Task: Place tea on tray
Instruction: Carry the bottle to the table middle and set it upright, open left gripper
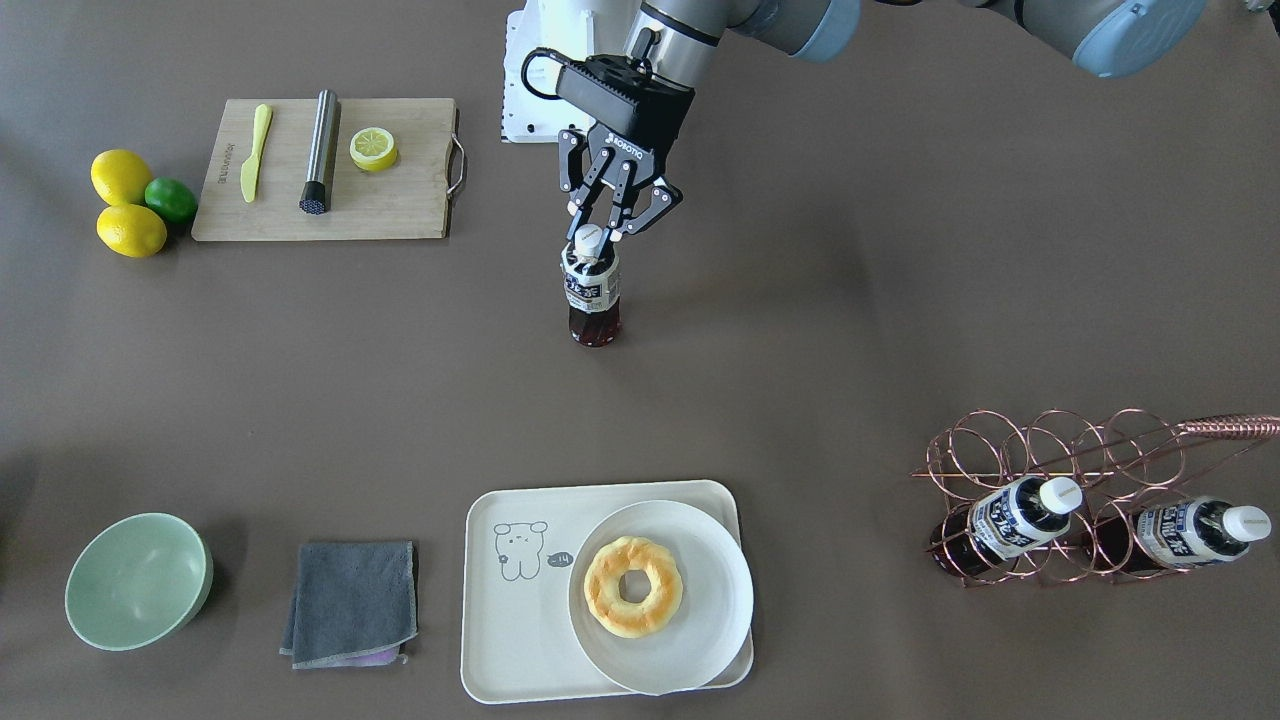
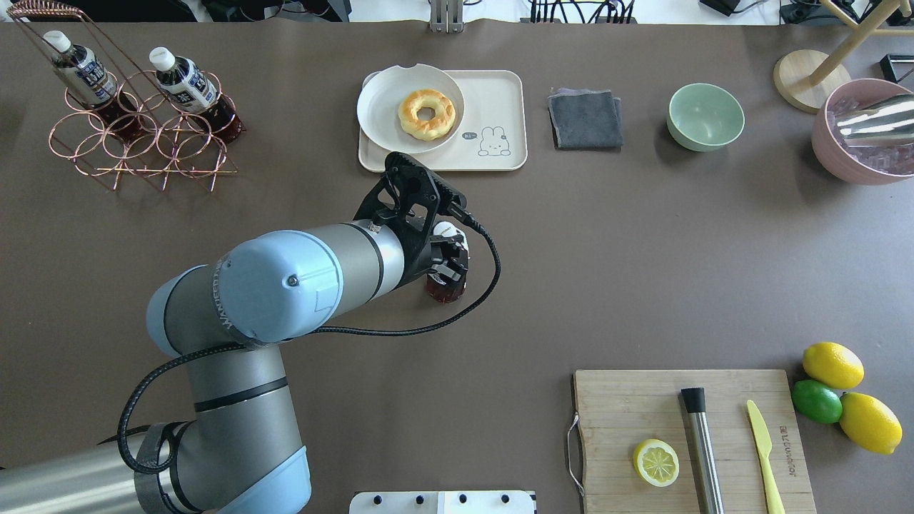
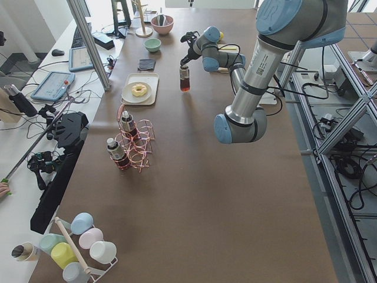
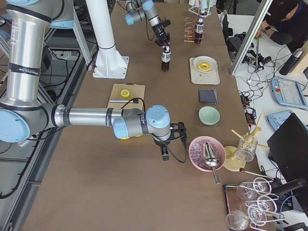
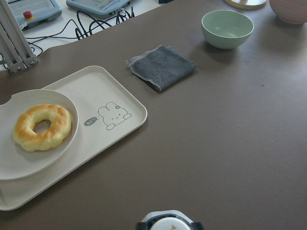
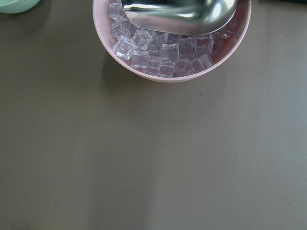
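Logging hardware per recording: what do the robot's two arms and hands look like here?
Both arms are silver-grey tubes with light-blue joint caps. The left arm carries a looping black cable to its wrist. The left hand is black, with two linked fingers and white ROBOTIQ lettering. The right arm matches, and the right hand is black too.

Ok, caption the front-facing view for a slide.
Left gripper holds a small clear white-capped bottle of dark tea by its top, mid-table, short of the cream bunny-printed tray.

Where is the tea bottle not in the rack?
In the front-facing view, the tea bottle stands mid-table, cap in the left gripper, apart from the tray.
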